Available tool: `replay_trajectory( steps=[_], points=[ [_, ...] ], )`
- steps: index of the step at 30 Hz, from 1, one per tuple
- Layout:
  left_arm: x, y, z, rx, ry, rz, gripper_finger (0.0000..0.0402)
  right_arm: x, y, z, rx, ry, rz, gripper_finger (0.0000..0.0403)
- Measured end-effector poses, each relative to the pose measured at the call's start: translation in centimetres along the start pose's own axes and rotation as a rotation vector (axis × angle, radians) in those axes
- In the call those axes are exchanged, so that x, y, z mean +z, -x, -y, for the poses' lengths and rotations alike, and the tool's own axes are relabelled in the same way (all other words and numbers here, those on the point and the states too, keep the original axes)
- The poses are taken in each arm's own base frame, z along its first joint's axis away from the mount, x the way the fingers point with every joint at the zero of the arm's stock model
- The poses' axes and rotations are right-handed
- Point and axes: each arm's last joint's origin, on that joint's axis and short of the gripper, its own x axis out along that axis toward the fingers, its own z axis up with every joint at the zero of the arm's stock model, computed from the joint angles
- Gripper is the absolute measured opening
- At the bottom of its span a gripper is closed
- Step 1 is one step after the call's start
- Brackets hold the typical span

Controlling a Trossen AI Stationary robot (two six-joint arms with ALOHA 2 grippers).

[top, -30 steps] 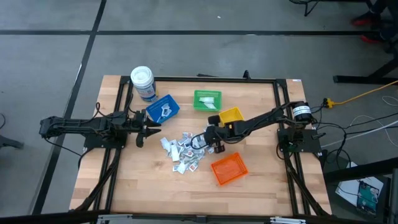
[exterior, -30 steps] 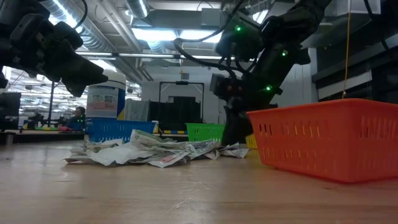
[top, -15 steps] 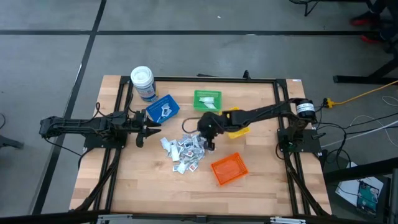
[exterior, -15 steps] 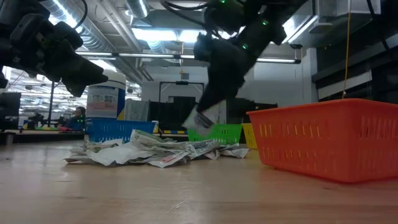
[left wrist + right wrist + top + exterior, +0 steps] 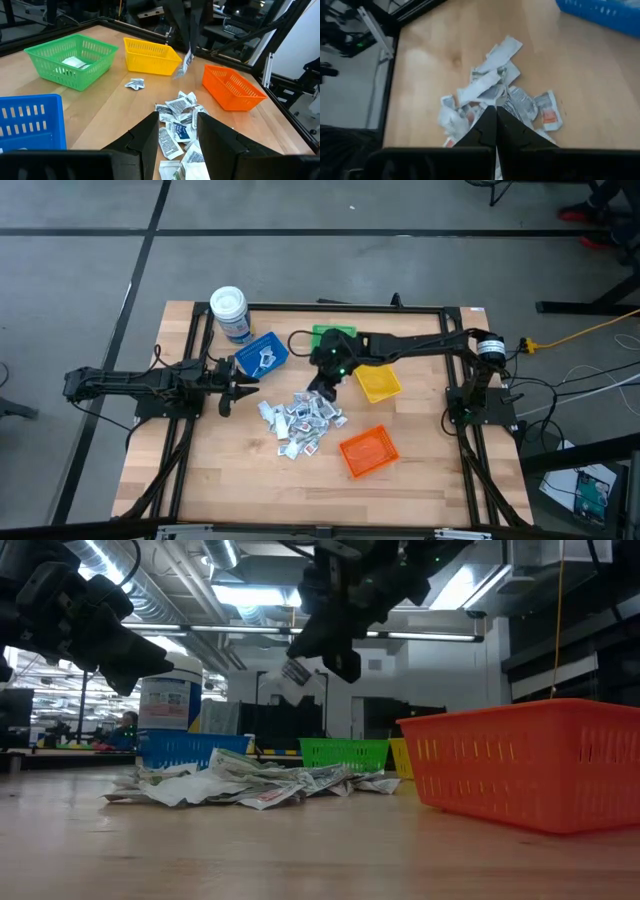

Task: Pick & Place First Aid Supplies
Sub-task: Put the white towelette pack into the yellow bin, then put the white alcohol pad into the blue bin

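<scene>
Hanging above the pile of packets [image 5: 300, 423], your right gripper [image 5: 320, 380] sits near the green bin [image 5: 333, 340] in the high view. In the low view, it pinches one packet [image 5: 294, 671] well clear of the table [image 5: 300, 850]. Your left wrist view shows the left gripper [image 5: 176, 131] parted; the right wrist view shows fingers [image 5: 490, 131] pressed together.
</scene>
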Motion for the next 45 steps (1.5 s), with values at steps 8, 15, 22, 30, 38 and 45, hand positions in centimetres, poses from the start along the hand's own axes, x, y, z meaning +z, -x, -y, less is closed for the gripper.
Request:
replay_trajectory(
  steps=[8, 15, 22, 30, 38, 45],
  points=[
    [0.0, 0.0, 0.0, 0.0, 0.0, -0.001, 0.0127, -0.9, 4.4, 0.4, -0.078, -0.016, -0.037, 0.0001],
    [0.0, 0.0, 0.0, 0.001, 0.0, 0.0, 0.0127, -5.0, 8.6, 1.2, -0.094, -0.142, 0.049, 0.0001],
    [0.0, 0.0, 0.0, 0.0, 0.0, 0.0, 0.0127, -9.5, 10.7, 2.3, -0.144, -0.301, 0.077, 0.0001],
    [0.0, 0.0, 0.0, 0.0, 0.0, 0.0, 0.0127, -13.0, 11.4, 4.3, -0.206, -0.446, 0.047, 0.0],
    [0.0, 0.0, 0.0, 0.0, 0.0, 0.0, 0.0127, -13.3, 11.7, 5.4, -0.239, -0.47, 0.054, 0.0024],
    [0.0, 0.0, 0.0, 0.0, 0.0, 0.0, 0.0127, -13.3, 12.0, 6.0, -0.308, -0.48, 0.076, 0.0053]
  ],
)
